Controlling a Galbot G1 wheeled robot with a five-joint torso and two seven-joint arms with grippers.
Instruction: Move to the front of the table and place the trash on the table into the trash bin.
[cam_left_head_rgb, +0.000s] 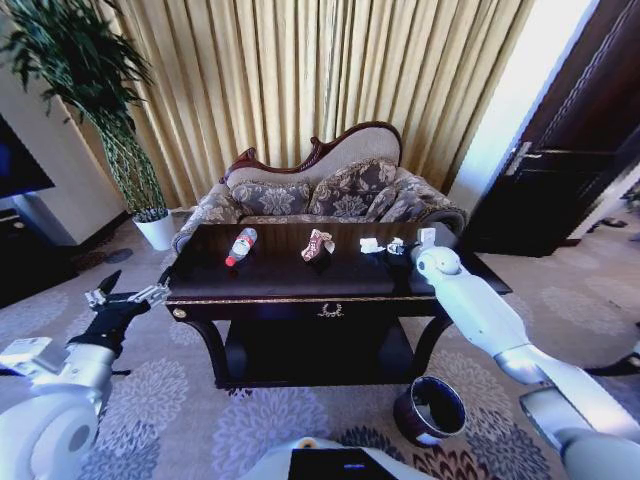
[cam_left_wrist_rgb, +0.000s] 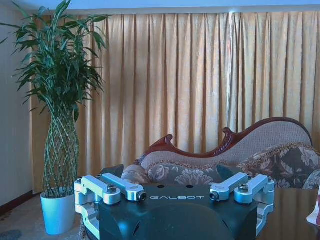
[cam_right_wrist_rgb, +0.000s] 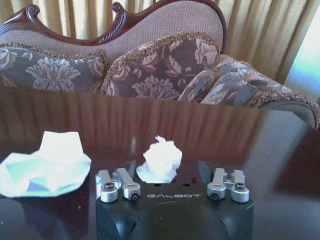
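Trash bin (cam_left_head_rgb: 430, 410) sits nearest me on the carpet, just off the table's front right leg, its mouth open upward and my right arm passing to the right of it. Carpet lies open in front of the table (cam_left_head_rgb: 300, 290) and along its left end, where my left gripper (cam_left_head_rgb: 128, 294) hangs off the front left corner, clear of the edge, fingers spread apart; the left wrist view confirms a wide gap between them.

My right gripper (cam_right_wrist_rgb: 172, 192) is out over the right end of the tabletop. From the head view the arm's own wrist hides its fingers, but the right wrist view shows them apart, with a crumpled white scrap (cam_right_wrist_rgb: 160, 160) just ahead between them and not touched. A flatter white scrap (cam_right_wrist_rgb: 45, 162) lies beside it.

Farther along the tabletop I see the pink-white wrapper (cam_left_head_rgb: 317, 245) near the middle and the bottle (cam_left_head_rgb: 240, 246) lying on its side toward the left, well apart from each other. A small white piece at the back right edge is part of my right arm's wrist.

Behind the table the sofa (cam_left_head_rgb: 320, 190) stands close to the far edge. A plant pot (cam_left_head_rgb: 155, 228) occupies the far left corner.
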